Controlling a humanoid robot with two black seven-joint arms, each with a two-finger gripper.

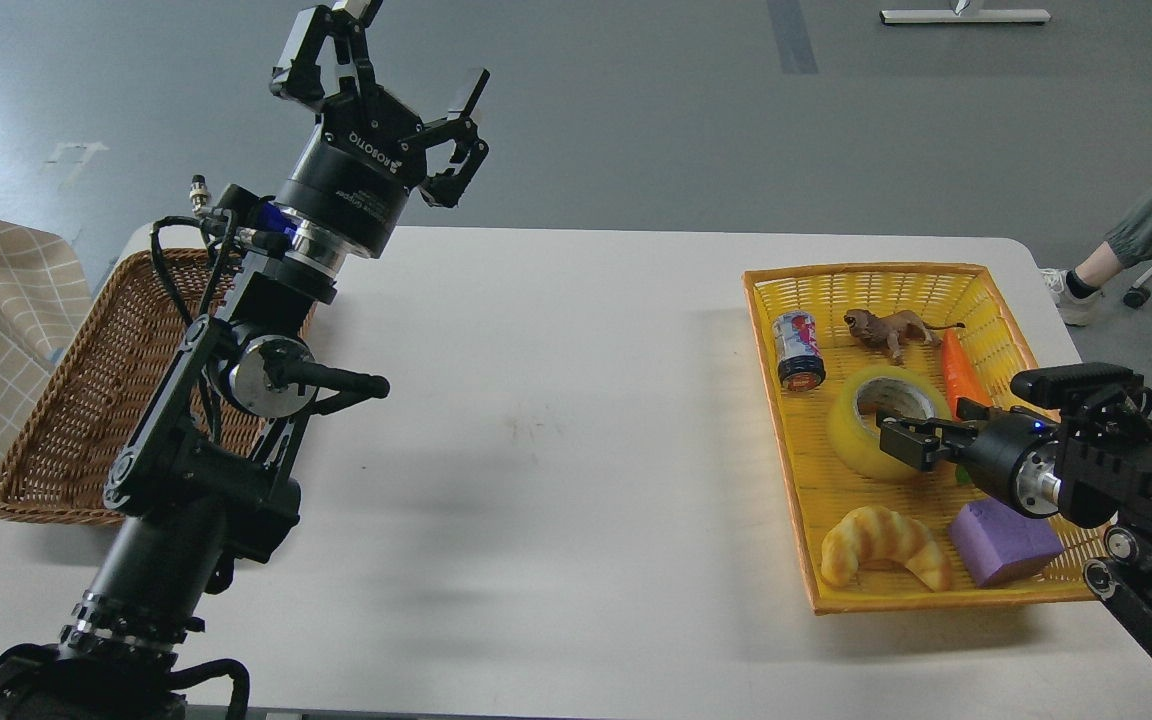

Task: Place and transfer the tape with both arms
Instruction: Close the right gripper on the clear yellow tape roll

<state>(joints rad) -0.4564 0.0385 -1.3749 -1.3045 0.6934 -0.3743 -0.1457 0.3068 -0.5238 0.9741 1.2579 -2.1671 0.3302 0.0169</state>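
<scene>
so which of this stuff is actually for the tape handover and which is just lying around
For the job: tape, right gripper at the roll, left gripper raised and open, yellow basket, brown wicker basket.

Lying about: can, toy lion, carrot, croissant, purple block.

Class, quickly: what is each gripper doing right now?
Left gripper: open, holding nothing, raised above the table.
Right gripper: at the tape in the yellow basket; open or shut cannot be told.

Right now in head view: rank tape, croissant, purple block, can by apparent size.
1. tape, partly covered by the right tool
2. croissant
3. purple block, close to the croissant, so that order is unsure
4. can, smallest, though it sits farther from the camera
</scene>
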